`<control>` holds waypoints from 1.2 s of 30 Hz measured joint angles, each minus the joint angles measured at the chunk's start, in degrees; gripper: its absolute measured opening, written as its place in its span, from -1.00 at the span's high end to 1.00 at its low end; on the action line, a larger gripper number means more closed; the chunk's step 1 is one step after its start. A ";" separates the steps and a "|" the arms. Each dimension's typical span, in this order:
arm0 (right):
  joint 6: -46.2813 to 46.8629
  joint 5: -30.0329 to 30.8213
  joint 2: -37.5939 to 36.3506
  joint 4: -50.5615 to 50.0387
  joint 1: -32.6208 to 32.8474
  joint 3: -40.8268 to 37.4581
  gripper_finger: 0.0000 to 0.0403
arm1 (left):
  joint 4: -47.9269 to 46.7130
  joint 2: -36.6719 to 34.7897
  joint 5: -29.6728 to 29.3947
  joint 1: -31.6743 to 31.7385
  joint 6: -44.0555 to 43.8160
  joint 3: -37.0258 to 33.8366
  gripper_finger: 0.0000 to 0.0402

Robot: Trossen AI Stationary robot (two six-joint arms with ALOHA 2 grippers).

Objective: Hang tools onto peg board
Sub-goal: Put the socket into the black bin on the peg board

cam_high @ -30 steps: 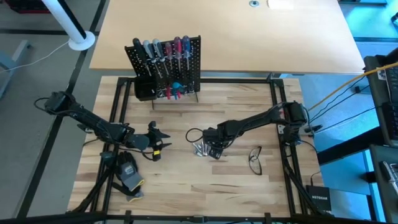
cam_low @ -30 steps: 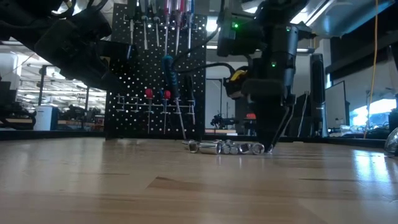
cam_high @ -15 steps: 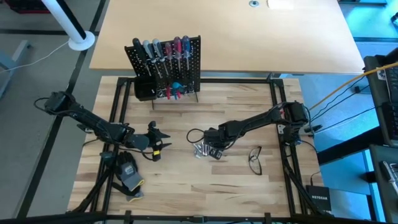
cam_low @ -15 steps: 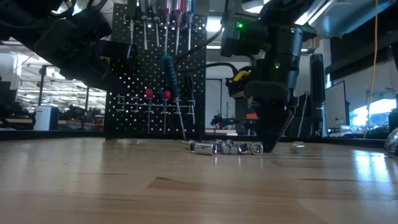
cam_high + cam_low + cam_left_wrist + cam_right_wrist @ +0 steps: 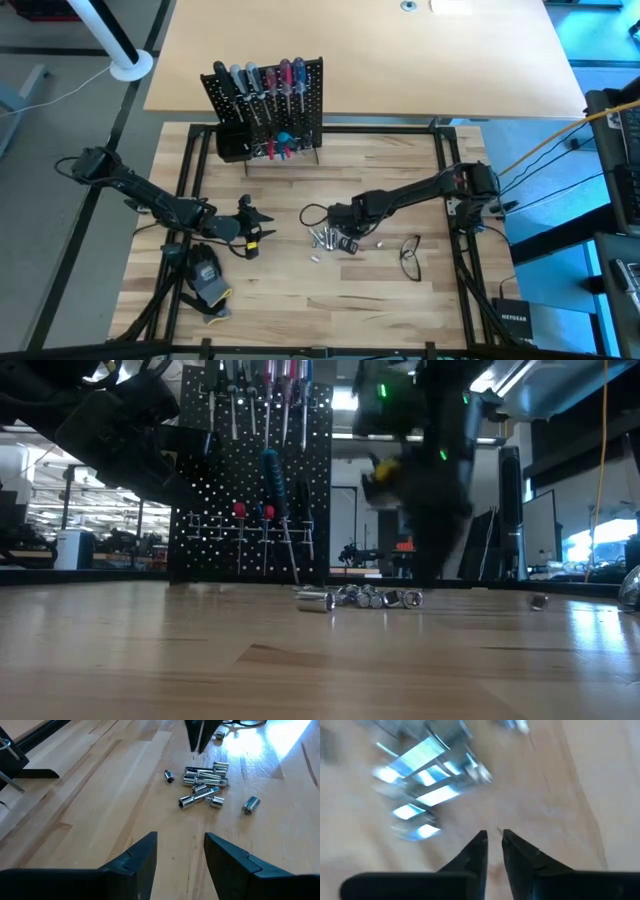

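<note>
Several small silver metal bits (image 5: 324, 238) lie in a loose heap mid-table, also seen in the left wrist view (image 5: 202, 787) and the low view (image 5: 375, 597). One bit (image 5: 313, 257) lies just nearer than the heap, and another (image 5: 380, 242) lies to its right. My right gripper (image 5: 493, 836) hangs just above the heap, shut, with nothing between its fingers. My left gripper (image 5: 180, 845) waits open to the heap's left. The peg board (image 5: 265, 95) stands at the far edge with several screwdrivers (image 5: 258, 80) hanging on it by their handles.
A grey-black glove (image 5: 208, 280) lies near the left front. A pair of glasses (image 5: 410, 255) lies right of the bits. A black bin (image 5: 232, 145) sits at the peg board's lower left. Bare wood stretches between the heap and the peg board.
My right gripper stood open with its fingertips down at the heap, then shut and rose without taking a bit. The heap was knocked apart: one bit rolled toward the table's right edge, and another slid toward the near edge.
</note>
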 joint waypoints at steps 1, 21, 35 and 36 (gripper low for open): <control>-0.11 -1.11 -0.78 0.68 0.00 0.29 0.66 | -0.02 0.00 -0.01 0.00 -0.02 0.00 0.24; -10.20 10.52 -0.93 7.38 11.03 0.35 -0.26 | 7.00 0.59 8.72 0.72 -1.89 0.05 0.24; -4.45 16.04 -0.95 10.78 18.33 0.44 -0.27 | 11.21 22.84 17.06 -10.26 10.50 12.41 0.24; -3.70 16.36 -0.95 10.93 18.74 0.44 -0.27 | 11.13 24.57 18.37 -10.72 10.55 13.50 0.24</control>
